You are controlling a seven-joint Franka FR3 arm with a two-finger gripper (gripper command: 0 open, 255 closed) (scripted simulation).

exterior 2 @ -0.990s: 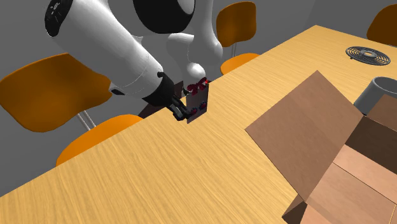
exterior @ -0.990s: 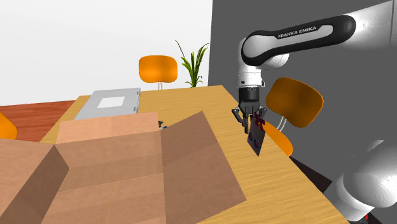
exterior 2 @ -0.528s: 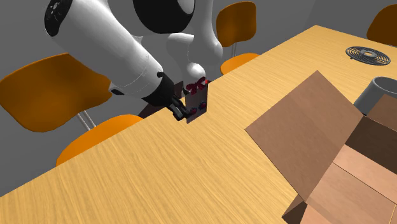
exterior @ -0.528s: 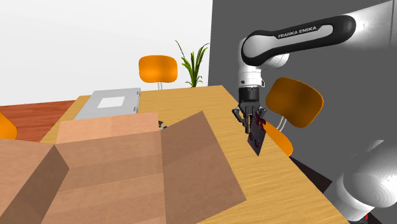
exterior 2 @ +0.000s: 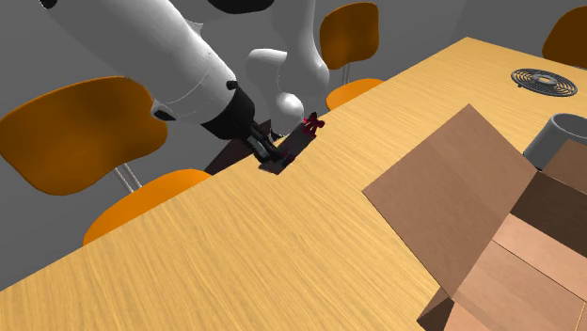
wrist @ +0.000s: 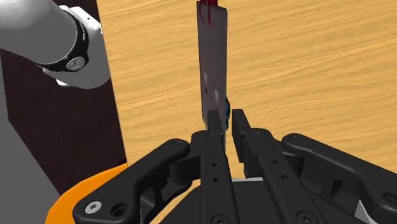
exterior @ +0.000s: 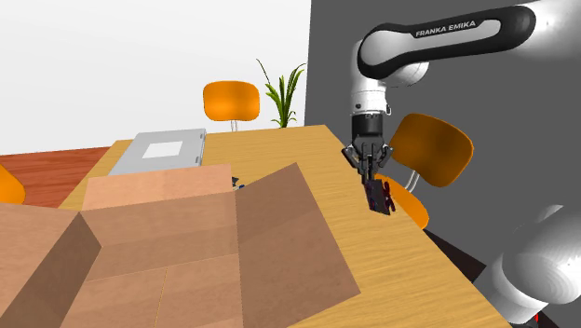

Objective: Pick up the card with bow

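Card with bow (wrist: 212,63): clamped between the fingers (wrist: 240,122), now raised and tilted clear above desk (exterior: 312,158) edge; pickup judged accomplished.

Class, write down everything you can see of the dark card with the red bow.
The thin, flat dark grey card is rectangular, edge-on in the wrist view, with a dark red bow at its far end. The black claw is shut on its near end; nothing else seems to touch it. It hangs tilted above the edge of the light wooden table, beside an orange chair.
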